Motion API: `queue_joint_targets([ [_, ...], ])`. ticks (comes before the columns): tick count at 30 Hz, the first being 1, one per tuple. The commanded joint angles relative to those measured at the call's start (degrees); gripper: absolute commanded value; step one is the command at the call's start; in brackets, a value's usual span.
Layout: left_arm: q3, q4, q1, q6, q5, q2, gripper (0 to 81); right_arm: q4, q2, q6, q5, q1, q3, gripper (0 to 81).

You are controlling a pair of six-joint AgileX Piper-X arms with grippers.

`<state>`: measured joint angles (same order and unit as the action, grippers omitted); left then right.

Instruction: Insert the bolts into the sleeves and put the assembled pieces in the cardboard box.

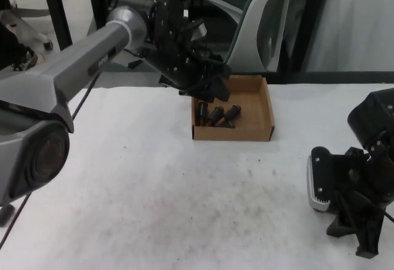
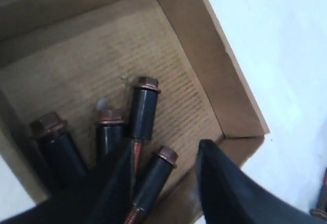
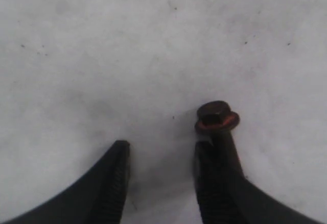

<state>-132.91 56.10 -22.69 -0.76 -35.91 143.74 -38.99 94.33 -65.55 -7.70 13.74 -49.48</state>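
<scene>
1. High view: my left arm [image 1: 80, 61] stretches across the white bench [image 1: 154, 184] to the open brown cardboard box [image 1: 258, 107] at the far middle. My left gripper [image 1: 206, 84] hangs over the box's far-left corner. Several dark assembled pieces [image 1: 215, 115] lie side by side on the box floor, against its left wall. My right arm [image 1: 357, 184] sits low at the bench's right edge, well apart from the box.

2. Left wrist view: I look down into the cardboard box [image 2: 214, 66]. Four pieces rest on its ribbed floor, each a copper-headed bolt in a black cylindrical sleeve [image 2: 142, 112]. My left gripper [image 2: 167, 147] has its two black fingers [image 2: 219, 183] spread wide, clamping nothing. One piece [image 2: 153, 180] lies in the gap between them; I cannot tell whether either finger touches it.

3. Right wrist view: my right gripper [image 3: 162, 146] hovers over bare white bench [image 3: 153, 45] with its ribbed black fingers [image 3: 115, 183] parted and nothing between them. One bolt with a reddish-copper flanged hexagonal head [image 3: 217, 116] sits just outside one finger, its dark shank running along that finger's outer side
</scene>
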Motion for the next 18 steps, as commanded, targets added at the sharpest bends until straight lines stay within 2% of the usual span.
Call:
queue_joint_targets([
  [1,-0.7,3.3,0.2,3.5,-0.8,-4.1,38.5,2.5,1.9,-0.1,2.5,0.1,-0.4,39.3],
  [7,-0.7,4.2,0.3,5.3,-0.7,-7.2,38.5,5.4,2.0,-0.1,2.8,0.1,-0.4,39.3],
  [18,-0.7,6.2,1.1,8.8,0.3,-9.5,38.5,2.7,0.0,-0.1,5.7,0.1,-0.5,39.3],
])
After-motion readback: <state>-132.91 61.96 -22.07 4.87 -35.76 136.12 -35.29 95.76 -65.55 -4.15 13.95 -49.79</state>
